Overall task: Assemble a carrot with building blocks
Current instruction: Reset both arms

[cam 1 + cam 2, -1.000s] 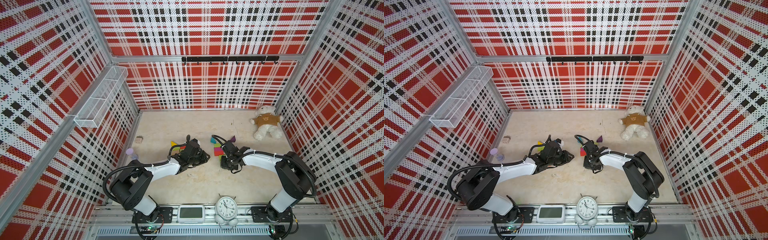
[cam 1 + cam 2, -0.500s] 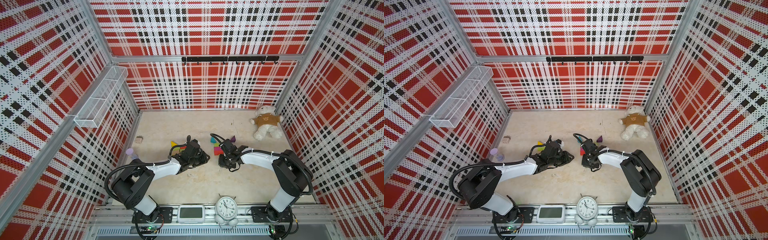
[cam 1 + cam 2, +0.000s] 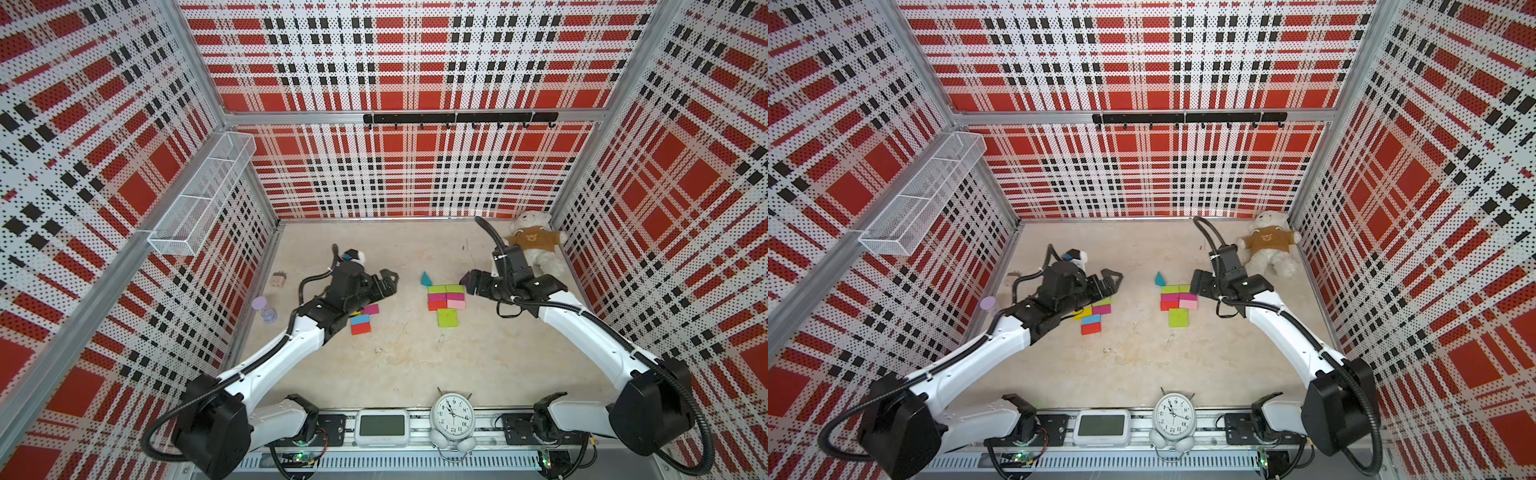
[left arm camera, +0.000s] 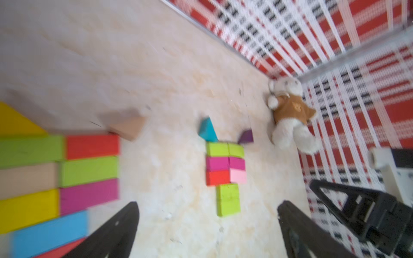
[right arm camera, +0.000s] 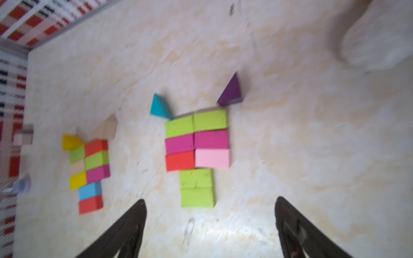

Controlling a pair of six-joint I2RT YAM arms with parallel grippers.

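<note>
Both wide open & empty: L hand [image 4: 209, 203], R hand [image 5: 210, 199].

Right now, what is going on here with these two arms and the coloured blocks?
Two arms are laying blocks flat on the table into carrot shapes. The left shape lies partly under the left arm; the right shape lies beside the right arm. Each has two triangles at its far end. The left fingers and right fingers are open, hold nothing, and hover above the table.
</note>
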